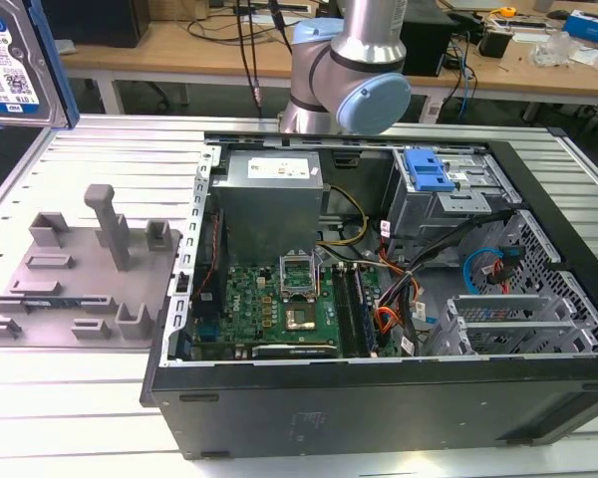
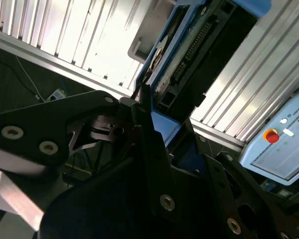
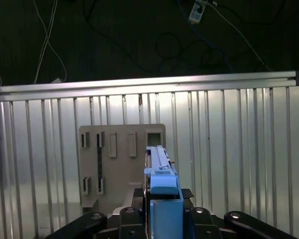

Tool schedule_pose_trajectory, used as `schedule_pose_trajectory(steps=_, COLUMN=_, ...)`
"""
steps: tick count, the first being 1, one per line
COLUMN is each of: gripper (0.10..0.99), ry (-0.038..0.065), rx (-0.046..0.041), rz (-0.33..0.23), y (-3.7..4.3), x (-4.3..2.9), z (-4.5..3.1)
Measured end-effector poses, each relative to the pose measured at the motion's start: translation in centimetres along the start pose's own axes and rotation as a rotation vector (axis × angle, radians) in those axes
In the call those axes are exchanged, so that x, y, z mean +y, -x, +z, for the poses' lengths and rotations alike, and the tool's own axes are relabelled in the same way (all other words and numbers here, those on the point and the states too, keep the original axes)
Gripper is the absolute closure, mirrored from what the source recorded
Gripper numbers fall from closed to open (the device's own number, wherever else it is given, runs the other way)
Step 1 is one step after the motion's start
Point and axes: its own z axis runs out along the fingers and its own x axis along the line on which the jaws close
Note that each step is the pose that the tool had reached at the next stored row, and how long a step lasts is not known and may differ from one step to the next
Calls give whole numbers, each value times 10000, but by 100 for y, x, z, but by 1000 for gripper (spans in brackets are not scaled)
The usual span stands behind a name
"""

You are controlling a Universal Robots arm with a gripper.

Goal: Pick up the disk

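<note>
Looking along the arm in the first wrist view, we see the gripper [image 3: 163, 219] closed on the disk [image 3: 159, 169], which stands edge-on between the two dark fingers [image 3: 127, 215], its blue plastic rail facing the camera and its thin silver edge running away from us. The fingers press against both broad faces, so the disk is clamped and lifted clear of the ribbed metal surface [image 3: 239, 149] below. Under it, well apart from it, lies the grey plastic fixture [image 3: 120, 159] with its slots and pegs.

In the second wrist view we find the same disk [image 2: 189, 55] from the other side, its blue rail and connector edge rising out of the black gripper linkage [image 2: 144, 149].

In the exterior view the disk [image 1: 15, 60] shows at the exterior view's left, raised high above the fixture [image 1: 80, 279], its white-and-blue label turned toward us. To the exterior view's right sits the open computer case [image 1: 379, 329] on the surface.
</note>
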Motion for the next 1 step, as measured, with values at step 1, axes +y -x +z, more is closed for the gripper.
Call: schedule_pose_trajectory(steps=1, gripper=718, ry=0, rx=0, rz=0, y=0, x=0, z=0)
